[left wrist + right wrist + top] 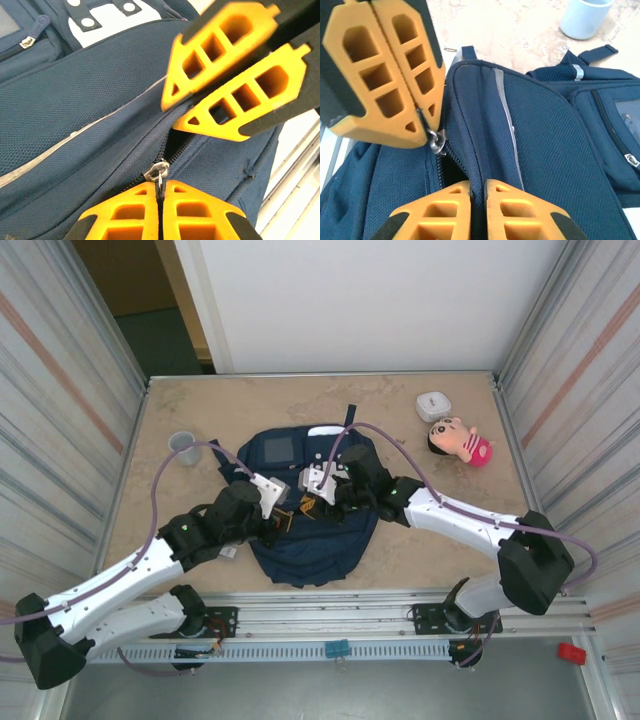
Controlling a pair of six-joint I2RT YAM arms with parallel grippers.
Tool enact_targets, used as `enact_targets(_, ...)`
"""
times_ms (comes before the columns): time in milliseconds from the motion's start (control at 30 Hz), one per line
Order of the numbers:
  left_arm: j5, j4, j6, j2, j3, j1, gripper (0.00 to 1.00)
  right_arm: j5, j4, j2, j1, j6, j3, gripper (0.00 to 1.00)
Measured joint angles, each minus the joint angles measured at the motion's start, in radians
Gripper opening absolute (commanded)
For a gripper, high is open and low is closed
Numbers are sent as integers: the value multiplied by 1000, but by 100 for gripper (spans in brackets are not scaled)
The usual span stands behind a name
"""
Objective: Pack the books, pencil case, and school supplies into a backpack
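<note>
Fabric slumps, so grip hardware: your left gripper (pixel 160 191) pinches the zipper pull (pixel 159 172) at six o'clock; right gripper (pixel 478 186) is clamped on the backpack (pixel 75 100) seam.

Both arms reach forward from their bases and bend inward at the elbows, so the two wrists meet in the middle, the left arm coming in from the left and the right arm from the right. The left claw (pixel 283 519) is squeezed tight, its two orange fingers (pixel 125 215) flat together and pinching a little metal zip tab (pixel 159 172). The right claw (pixel 305 504) sits just across from it, tips nearly touching the left tips, its fingers (pixel 520 210) closed with only a thin slit between them.
</note>
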Motion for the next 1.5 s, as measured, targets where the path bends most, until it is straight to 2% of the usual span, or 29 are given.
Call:
enact_targets(200, -48, -10, 0, -23, -3, 0, 0, -42, 47, -87, -73, 11, -93, 6)
enact_targets(267, -55, -10, 0, -35, -16, 3, 0, -51, 57, -117, -101, 15, -124, 8)
enact_targets(300, -57, -10, 0, -40, -22, 7, 0, -53, 60, -127, -109, 17, -133, 16)
enact_targets(333, -58, -10, 0, -43, -29, 11, 0, -53, 60, -135, -115, 22, -140, 34)
enact_targets(367, -57, -10, 1, -45, -34, 17, 0, -51, 59, -140, -119, 29, -143, 48)
enact_targets(433, -51, -13, 8, -46, -37, 20, 0, -46, 60, -144, -122, 34, -144, 57)
enact_targets(533, -27, -7, 19, -47, -37, 24, 0, -22, 55, -142, -108, 36, -140, 63)
enact_targets(767, 21, 8, 35, -47, -37, 26, 0, 13, 13, -42, -16, 29, -14, 63)
enact_targets(933, 33, 14, 35, -47, -37, 26, 0, 19, -9, 19, 0, 10, 40, 55)
enact_targets(1000, 33, 14, 35, -47, -37, 26, 0, 15, -19, 26, 0, 6, 45, 46)
enact_targets(1133, 26, 17, 35, -47, -37, 26, 0, -8, -46, 24, 0, -3, 45, 13)
enact_targets(1200, 12, 17, 35, -48, -37, 26, 0, -21, -53, 16, -1, -3, 40, 5)
enact_targets(1267, -2, 16, 35, -54, -37, 26, 0, -27, -44, -8, -10, 3, 16, 3)
enact_targets(1400, -13, 38, 35, -72, -48, 26, 0, -58, 10, -91, -55, 14, -68, 3)
enact_targets(1433, -10, 47, 36, -74, -55, 25, 0, -64, 19, -112, -67, 16, -87, 10)
enact_targets(1500, 2, 65, 39, -74, -67, 25, 0, -73, 30, -143, -83, 25, -116, 39)
